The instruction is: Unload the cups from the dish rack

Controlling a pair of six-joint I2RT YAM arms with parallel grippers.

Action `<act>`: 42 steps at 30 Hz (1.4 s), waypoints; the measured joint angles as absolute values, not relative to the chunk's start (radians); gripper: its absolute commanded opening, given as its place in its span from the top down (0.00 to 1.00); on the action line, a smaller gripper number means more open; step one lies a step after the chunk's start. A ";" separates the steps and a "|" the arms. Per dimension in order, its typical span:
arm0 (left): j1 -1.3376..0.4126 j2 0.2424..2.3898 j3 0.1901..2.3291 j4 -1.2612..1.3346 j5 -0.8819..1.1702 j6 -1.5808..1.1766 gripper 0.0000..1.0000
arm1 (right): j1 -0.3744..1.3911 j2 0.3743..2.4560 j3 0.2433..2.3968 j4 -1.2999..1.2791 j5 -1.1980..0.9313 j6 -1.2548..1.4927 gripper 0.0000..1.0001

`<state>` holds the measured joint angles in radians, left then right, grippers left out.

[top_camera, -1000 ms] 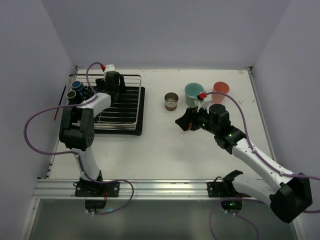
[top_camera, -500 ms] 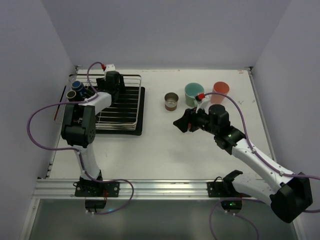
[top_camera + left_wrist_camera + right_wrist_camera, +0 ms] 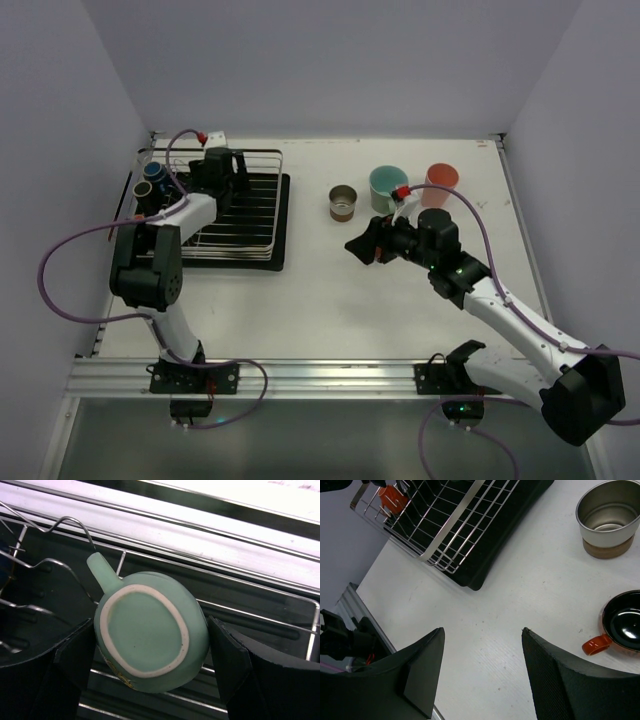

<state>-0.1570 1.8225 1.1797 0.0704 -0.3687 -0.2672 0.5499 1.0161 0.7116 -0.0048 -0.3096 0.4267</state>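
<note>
The silver wire dish rack (image 3: 245, 215) on its black tray stands at the left. My left gripper (image 3: 221, 166) reaches over its far end. In the left wrist view a teal-green mug (image 3: 150, 635) lies bottom-up on the rack wires (image 3: 260, 615), and my left gripper (image 3: 151, 622) holds it between its jaws. A metallic cup (image 3: 342, 201), a teal mug (image 3: 388, 183) and a pink-orange tumbler (image 3: 441, 180) stand on the table. My right gripper (image 3: 362, 243) is open and empty above bare table (image 3: 483, 629).
A blue cup (image 3: 153, 172) and a dark cup (image 3: 143, 188) sit in the left end of the rack by the wall. The right wrist view shows the metallic cup (image 3: 608, 517), an orange-handled cup with a black inside (image 3: 620, 625) and the rack's near corner (image 3: 455, 525).
My left arm has swung its elbow left while the gripper has hardly moved over the rack's far end. My right gripper has shifted slightly left.
</note>
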 measured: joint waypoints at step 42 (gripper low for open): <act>-0.376 0.973 0.518 0.646 0.387 -1.195 0.83 | 0.806 1.344 0.864 0.609 -0.397 0.712 0.33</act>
